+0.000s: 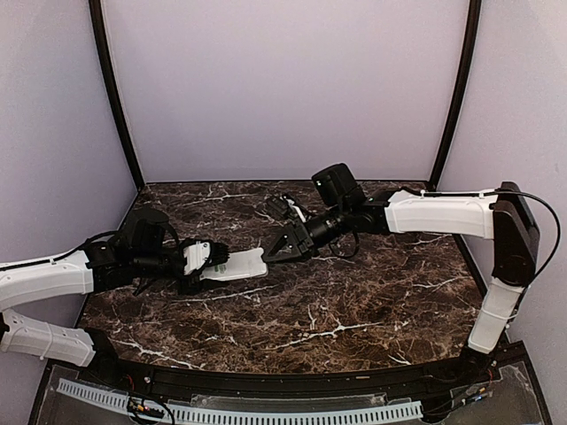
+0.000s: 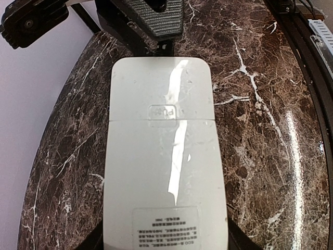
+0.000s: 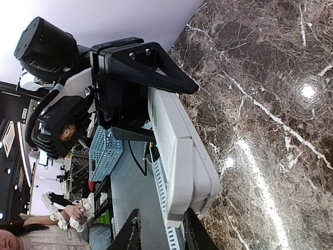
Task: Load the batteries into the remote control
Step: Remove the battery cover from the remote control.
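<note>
The remote control (image 1: 241, 264) is a flat white handset held back side up, a little above the table. My left gripper (image 1: 211, 259) is shut on its near end; in the left wrist view the black fingertips (image 2: 92, 240) flank the labelled end of the remote (image 2: 165, 156). The battery cover with its push tab (image 2: 162, 112) is closed. My right gripper (image 1: 285, 245) is open at the remote's far end. In the right wrist view its tips (image 3: 161, 237) are spread around the end edge of the remote (image 3: 182, 151), with a gap on one side. No batteries are in view.
The dark marble table (image 1: 354, 310) has purple walls at the back and sides. A black rail (image 1: 266, 385) runs along the near edge. The right arm (image 1: 434, 214) reaches in from the right and the left arm (image 1: 53, 276) from the left.
</note>
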Available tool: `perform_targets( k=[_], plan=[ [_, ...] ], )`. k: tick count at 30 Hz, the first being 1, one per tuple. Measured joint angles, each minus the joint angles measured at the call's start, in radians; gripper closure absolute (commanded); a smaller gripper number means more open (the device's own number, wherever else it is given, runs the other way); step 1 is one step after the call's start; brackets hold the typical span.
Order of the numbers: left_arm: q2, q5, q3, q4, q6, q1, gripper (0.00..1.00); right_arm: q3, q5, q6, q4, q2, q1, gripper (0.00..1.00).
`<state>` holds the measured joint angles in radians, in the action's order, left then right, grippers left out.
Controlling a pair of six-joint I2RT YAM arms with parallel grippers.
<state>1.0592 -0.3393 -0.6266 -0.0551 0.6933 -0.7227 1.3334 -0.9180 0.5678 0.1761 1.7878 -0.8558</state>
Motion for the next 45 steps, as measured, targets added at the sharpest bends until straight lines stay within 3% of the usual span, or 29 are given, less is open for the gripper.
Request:
perform_targets(
  k=[19,34,45],
  plan=[
    [0.000,0.003,0.000,-0.004,0.000,0.000,1.00,0.019,-0.028,0.034,-0.045,0.042,-0.020,0.76],
    [0.000,0.003,0.000,-0.003,0.000,0.000,1.00,0.038,-0.003,0.045,-0.030,0.062,-0.033,0.94],
    [0.000,0.004,0.000,0.001,0.000,0.000,1.00,0.045,-0.024,0.047,-0.018,0.061,-0.026,0.96]
  ],
)
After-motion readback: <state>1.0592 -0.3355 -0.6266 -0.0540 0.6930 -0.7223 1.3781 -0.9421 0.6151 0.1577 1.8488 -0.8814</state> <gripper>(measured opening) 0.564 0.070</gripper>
